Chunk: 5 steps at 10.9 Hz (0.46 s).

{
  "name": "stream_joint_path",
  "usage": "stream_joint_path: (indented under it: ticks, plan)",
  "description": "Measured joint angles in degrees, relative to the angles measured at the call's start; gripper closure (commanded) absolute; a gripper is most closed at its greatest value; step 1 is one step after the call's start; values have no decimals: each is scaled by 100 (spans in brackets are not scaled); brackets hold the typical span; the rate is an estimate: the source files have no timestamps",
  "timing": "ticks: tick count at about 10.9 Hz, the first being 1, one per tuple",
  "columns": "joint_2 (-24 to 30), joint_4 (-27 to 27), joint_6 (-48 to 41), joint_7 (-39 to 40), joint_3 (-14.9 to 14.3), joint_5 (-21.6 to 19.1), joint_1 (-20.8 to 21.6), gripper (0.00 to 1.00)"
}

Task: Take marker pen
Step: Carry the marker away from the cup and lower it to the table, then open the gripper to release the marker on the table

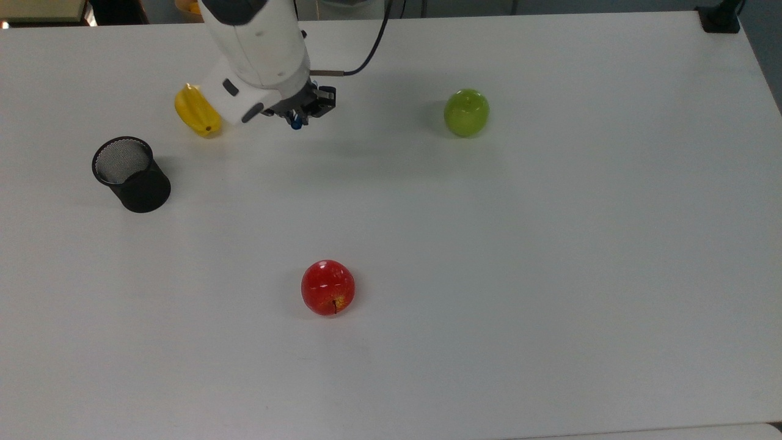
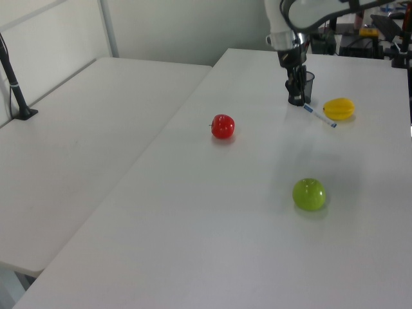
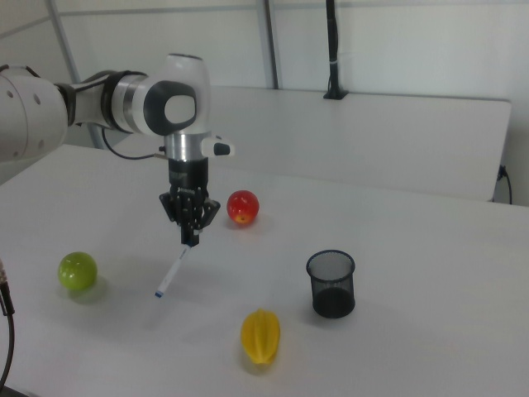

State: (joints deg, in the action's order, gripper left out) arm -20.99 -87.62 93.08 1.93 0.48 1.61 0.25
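White bench (image 1: 489, 342) fills the scene, with a second one (image 2: 96, 129) butted against it in the left view.

The arm (image 3: 99, 103), white with a black wrist, reaches in over the bench and hangs above the stretch between the mesh cup and the green apple.

Taking the black mesh cup (image 1: 131, 174) as the landmark: it stands upright near the top view's left edge. A yellow star-shaped fruit (image 1: 197, 112) lies near it, up and to the top view's right, partly under the arm. The red apple (image 1: 328, 287) sits well apart from the cup, down and to the top view's right; the green apple (image 1: 466, 112) is farther still, across the bench.

The jaws (image 3: 191, 237) are clamped on the pen (image 3: 172, 277) at its upper end (the blue end shows beneath them in the top view). The pen hangs slanted, lifted off the bench, between the cup and the green apple, and nearer the cup.
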Motion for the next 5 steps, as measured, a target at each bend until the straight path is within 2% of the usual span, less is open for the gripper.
stream_joint_path:
  ticks: [2,5]
  plan:
    - [-235,-158,-89,58,4,140,339,86]
    - [-465,-475,-120,59,4,194,794,78]
